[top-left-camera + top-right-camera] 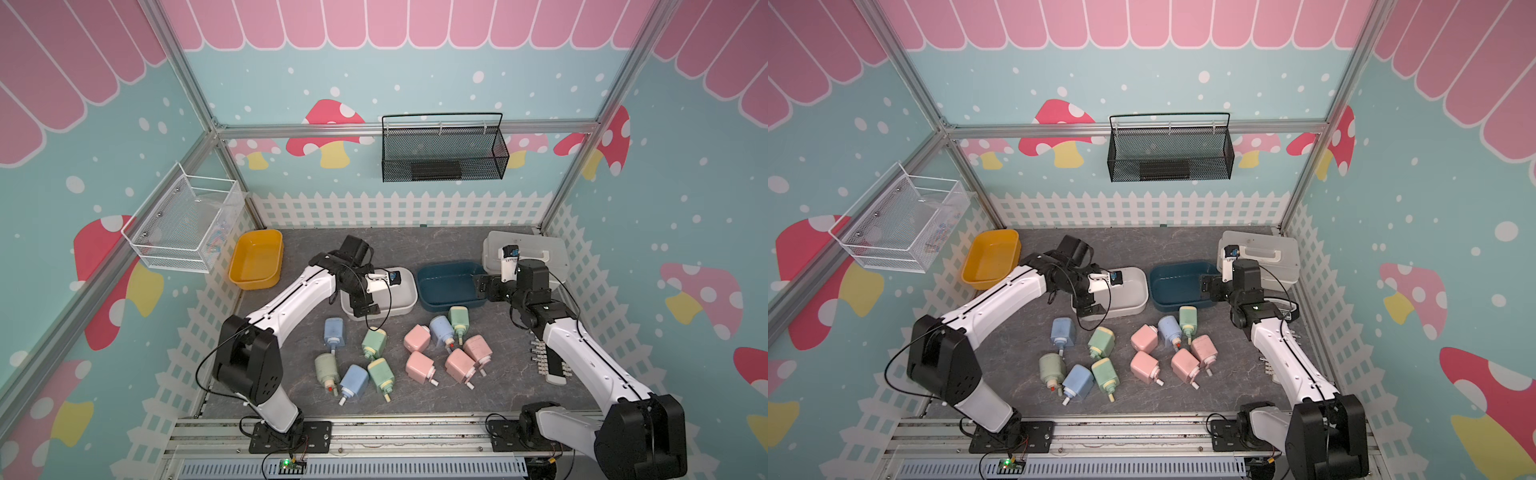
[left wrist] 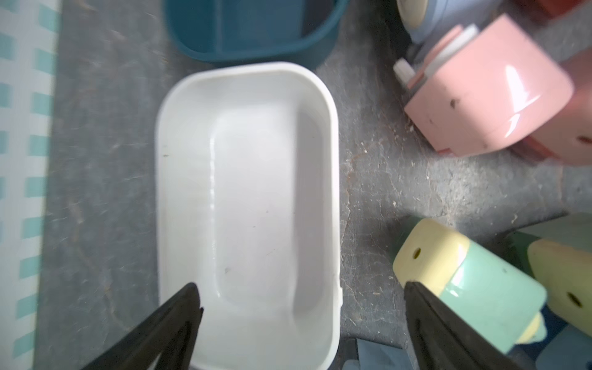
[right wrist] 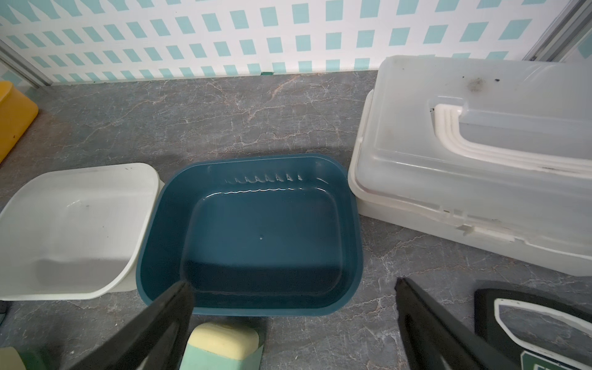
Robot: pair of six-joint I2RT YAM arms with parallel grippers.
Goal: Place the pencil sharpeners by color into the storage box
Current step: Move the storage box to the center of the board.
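Several pencil sharpeners in pink (image 1: 420, 365), green (image 1: 375, 343) and blue (image 1: 333, 331) lie loose on the grey table in both top views. Behind them stand three open storage boxes: yellow (image 1: 239, 259), white (image 1: 409, 299) and dark blue (image 1: 432, 305). My left gripper (image 1: 359, 295) hangs open over the white box's left end (image 2: 333, 179), which is bare inside, and nothing is between its fingers. My right gripper (image 1: 484, 289) stands open at the dark blue box's right front corner (image 3: 150, 256). It is empty, with a green sharpener (image 3: 221, 346) just below it.
A translucent lidded case (image 1: 536, 249) sits at the back right, behind the right arm. A white connector strip (image 1: 544, 357) lies beside the right forearm. A white picket-fence border rings the table. A black mesh basket (image 1: 442, 158) and a white one (image 1: 183, 224) hang on the walls.
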